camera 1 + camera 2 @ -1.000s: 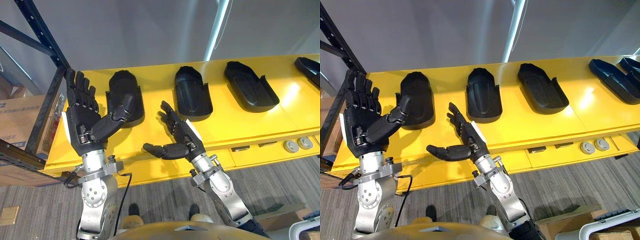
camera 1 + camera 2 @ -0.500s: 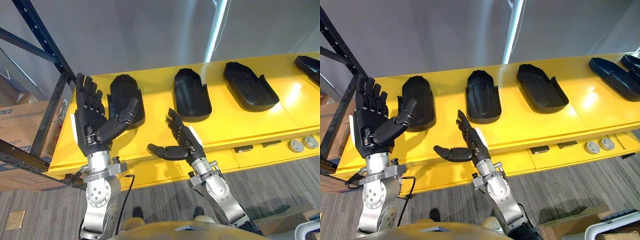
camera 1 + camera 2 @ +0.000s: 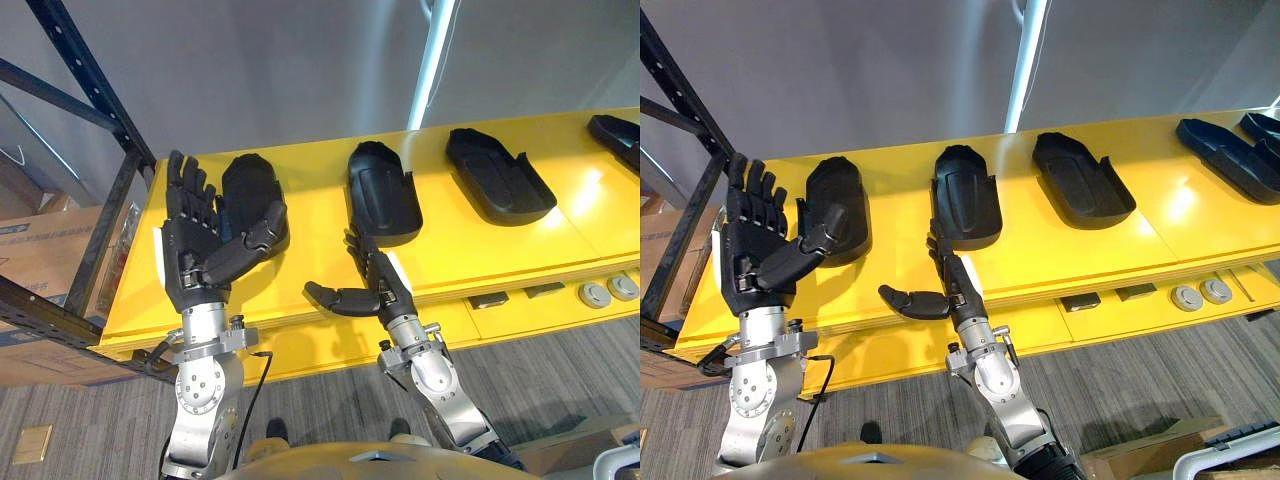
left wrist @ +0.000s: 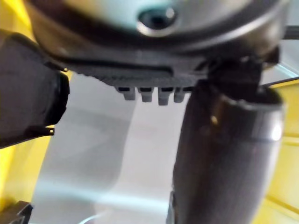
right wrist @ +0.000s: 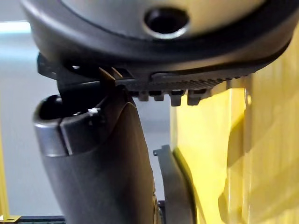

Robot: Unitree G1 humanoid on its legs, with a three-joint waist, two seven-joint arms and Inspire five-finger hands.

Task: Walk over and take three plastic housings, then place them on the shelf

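Observation:
Three black plastic housings lie in a row on the yellow shelf point(image 3: 470, 250): a left housing point(image 3: 252, 196), a middle housing point(image 3: 383, 193) and a right housing point(image 3: 498, 187). My left hand point(image 3: 195, 245) is raised, palm toward the camera, fingers straight, in front of the left housing without touching it. Below the middle housing my right hand point(image 3: 375, 285) hangs edge-on and open, thumb pointing left, over the shelf's front part. Neither hand holds anything.
More black housings point(image 3: 1225, 155) lie at the shelf's far right. A dark metal rack point(image 3: 90, 170) with a cardboard box point(image 3: 45, 250) stands at the left. A pale post point(image 3: 432, 60) rises behind the shelf. Two round fittings point(image 3: 608, 291) sit on the lower ledge.
Both hands have moved to the right. The left hand has shifted right, closer to the left housing. The right hand has turned more edge-on below the middle housing.

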